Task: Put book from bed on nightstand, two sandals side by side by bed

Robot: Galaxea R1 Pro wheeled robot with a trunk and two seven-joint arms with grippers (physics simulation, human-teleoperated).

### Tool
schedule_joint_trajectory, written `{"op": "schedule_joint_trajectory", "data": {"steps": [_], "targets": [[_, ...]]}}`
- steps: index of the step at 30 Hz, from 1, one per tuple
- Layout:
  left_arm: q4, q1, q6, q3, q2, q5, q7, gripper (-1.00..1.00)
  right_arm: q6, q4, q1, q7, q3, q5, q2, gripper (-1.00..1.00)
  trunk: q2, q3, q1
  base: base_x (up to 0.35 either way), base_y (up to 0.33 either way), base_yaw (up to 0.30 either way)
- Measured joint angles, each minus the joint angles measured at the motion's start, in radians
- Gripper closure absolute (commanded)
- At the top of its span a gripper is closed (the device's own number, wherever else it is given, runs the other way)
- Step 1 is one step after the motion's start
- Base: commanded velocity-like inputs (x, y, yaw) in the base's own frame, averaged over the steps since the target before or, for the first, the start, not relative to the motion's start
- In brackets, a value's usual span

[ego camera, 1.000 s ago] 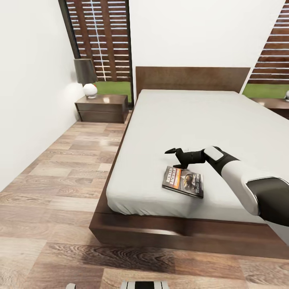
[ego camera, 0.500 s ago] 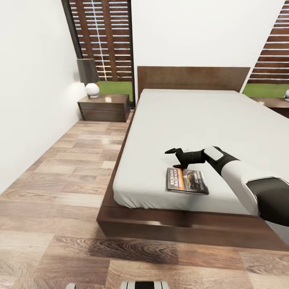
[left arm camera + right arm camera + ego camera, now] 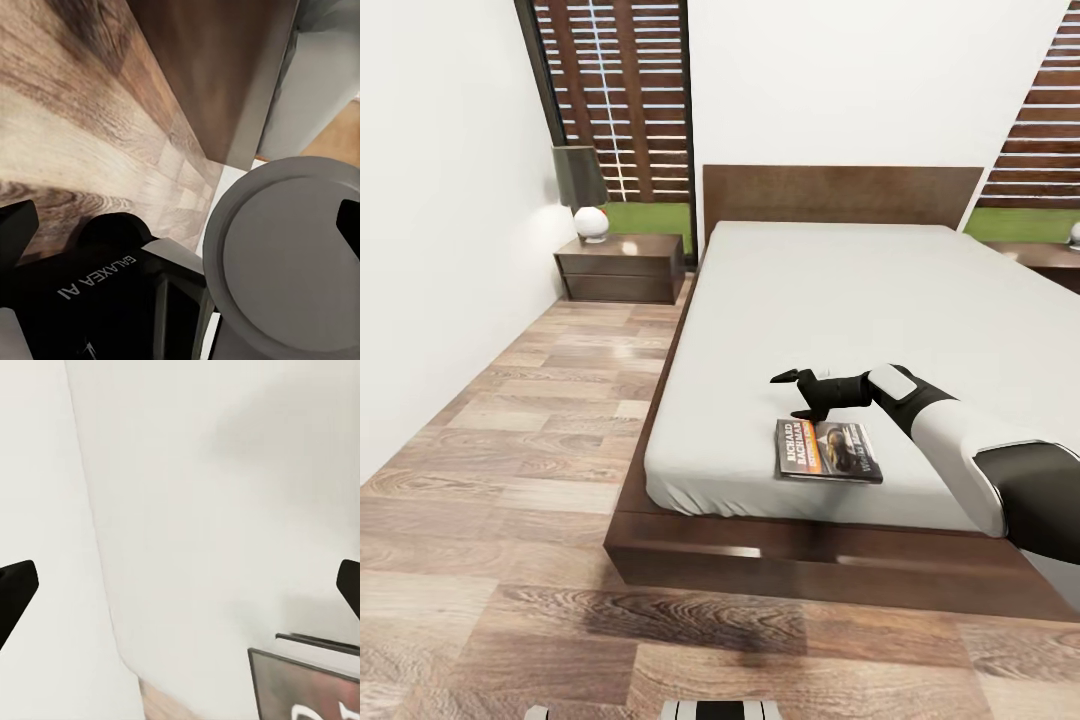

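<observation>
The book (image 3: 829, 450) lies flat near the foot edge of the bed (image 3: 840, 300), its dark cover and orange band facing up. My right gripper (image 3: 787, 396) hovers open just beyond the book's far left corner, a little above the grey mattress, holding nothing. In the right wrist view the gripper (image 3: 180, 589) has its fingertips (image 3: 16, 589) wide apart over the mattress, and a corner of the book (image 3: 307, 690) shows. My left gripper (image 3: 180, 225) is open beside my own base, over the floor. A nightstand (image 3: 622, 268) stands left of the headboard. The sandals are out of view.
A dark-shaded lamp (image 3: 582, 190) with a white ball base sits on the left nightstand. A second nightstand (image 3: 1050, 260) shows at the right edge. Wood-plank floor (image 3: 510, 440) runs between the bed's dark frame (image 3: 760, 565) and the white wall at the left.
The whole head view has shifted slightly, so the camera moved; the bed and book sit a little differently in the picture. My right arm keeps the same pose, still open.
</observation>
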Motion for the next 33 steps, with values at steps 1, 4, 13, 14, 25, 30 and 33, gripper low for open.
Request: {"op": "schedule_joint_trajectory", "data": {"steps": [1,4,13,14,25,30,33], "targets": [[0.0,0.0,0.0,0.0,0.0,0.0,0.0,-1.0,0.0,0.0,0.0,0.0,0.0,0.0,0.0,-1.0,0.0,0.0,0.0,-0.002,0.001,0.0],[0.0,0.0,0.001,0.0,0.0,0.0,0.0,-1.0,0.0,0.0,0.0,0.0,0.0,0.0,0.0,-1.0,0.0,0.0,0.0,-0.009,0.001,0.0],[0.0,0.0,0.001,0.0,0.0,0.0,0.0,-1.0,0.0,0.0,0.0,0.0,0.0,0.0,0.0,-1.0,0.0,0.0,0.0,-0.051,0.014,0.0],[0.0,0.0,0.001,0.0,0.0,0.0,0.0,-1.0,0.0,0.0,0.0,0.0,0.001,0.0,0.0,-1.0,0.0,0.0,0.0,-0.026,0.007,0.0],[0.0,0.0,0.003,0.0,0.0,0.0,0.0,-1.0,0.0,0.0,0.0,0.0,0.0,0.0,0.0,-1.0,0.0,0.0,0.0,-0.009,0.002,0.0],[0.0,0.0,0.003,0.0,0.0,0.0,0.0,-1.0,0.0,0.0,0.0,0.0,-0.001,0.0,0.0,-1.0,0.0,0.0,0.0,-0.001,0.0,0.0],[0.0,0.0,0.003,0.0,0.0,0.0,0.0,-1.0,0.0,0.0,0.0,0.0,-0.001,0.0,0.0,-1.0,0.0,0.0,0.0,0.0,0.0,0.0]]}}
